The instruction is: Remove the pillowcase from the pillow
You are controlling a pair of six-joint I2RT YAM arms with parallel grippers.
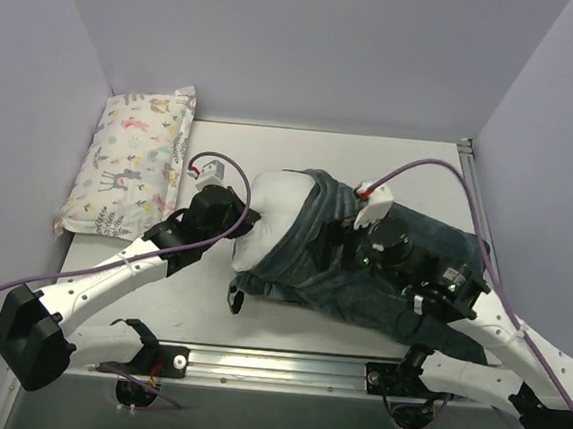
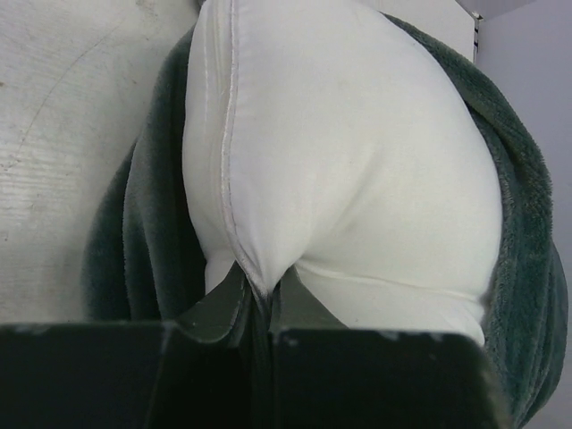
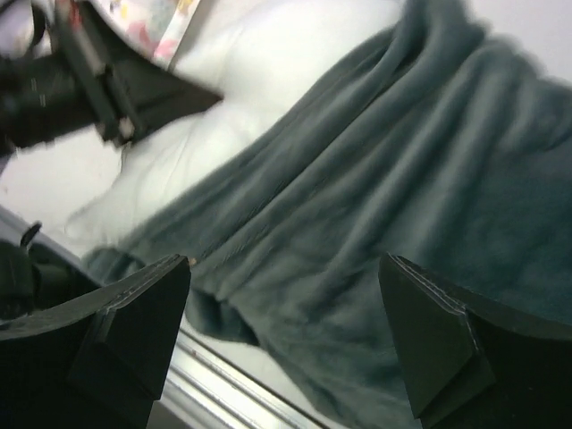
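Observation:
The white pillow lies mid-table with its left end bare and the rest inside the dark grey-green pillowcase. My left gripper is shut on the pillow's seamed corner, and the pillowcase is bunched behind it on both sides. My right gripper is open and hovers above the wrinkled pillowcase, fingers wide apart and empty. The pillow and the left arm show at the upper left of the right wrist view.
A pastel animal-print pillow lies against the left wall at the back. A metal rail runs along the table's near edge. Purple cables loop over both arms. Walls enclose the table on three sides.

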